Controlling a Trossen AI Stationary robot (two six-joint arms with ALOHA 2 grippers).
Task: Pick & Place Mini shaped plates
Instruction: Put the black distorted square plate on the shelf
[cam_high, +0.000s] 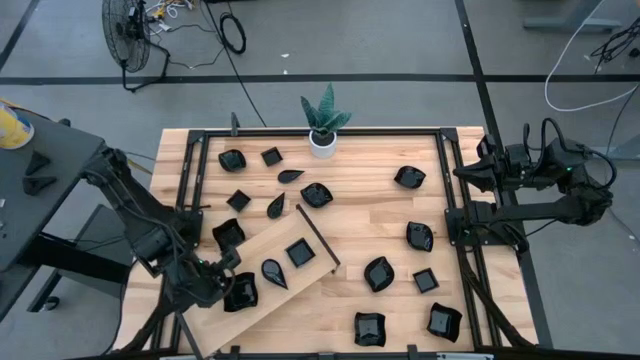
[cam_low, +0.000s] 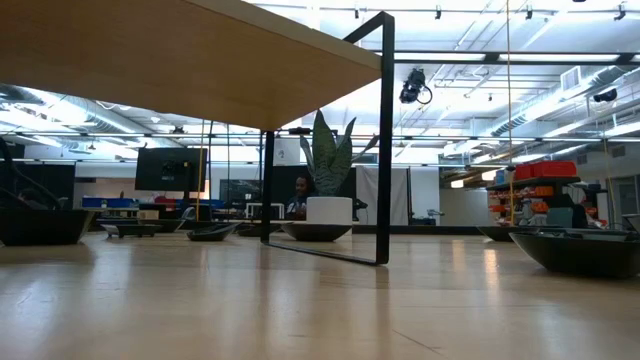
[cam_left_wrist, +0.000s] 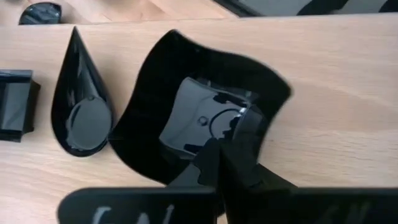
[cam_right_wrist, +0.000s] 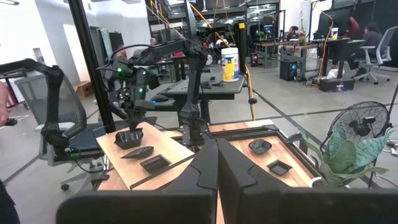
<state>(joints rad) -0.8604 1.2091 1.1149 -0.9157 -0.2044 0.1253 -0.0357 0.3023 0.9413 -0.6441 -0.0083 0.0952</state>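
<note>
My left gripper (cam_high: 226, 284) is shut on a wavy black plate (cam_left_wrist: 186, 81) over the near left end of the light wooden board (cam_high: 262, 245). A teardrop plate (cam_left_wrist: 81, 106) and a square plate (cam_left_wrist: 15, 102) lie on the board beside it. Several more black plates, such as a wavy one (cam_high: 378, 273) and a square one (cam_high: 271, 156), lie scattered on the table. My right gripper (cam_high: 462, 172) is shut and empty (cam_right_wrist: 217, 163), parked at the table's right edge. My left gripper pinches the wavy plate's rim (cam_left_wrist: 186, 163) on the side nearest the arm. One finger (cam_left_wrist: 245, 127) reaches over the inside of the dish. The fingers slant down from the table's left. Whether the plate rests on the board or hangs just above it, I cannot tell.
The board stands raised on a black metal frame (cam_low: 385, 140) above the table top. A white pot with a green plant (cam_high: 323, 128) stands at the far edge. Black rails (cam_high: 452, 215) run along the table's sides. Bare wood lies in the table's middle.
</note>
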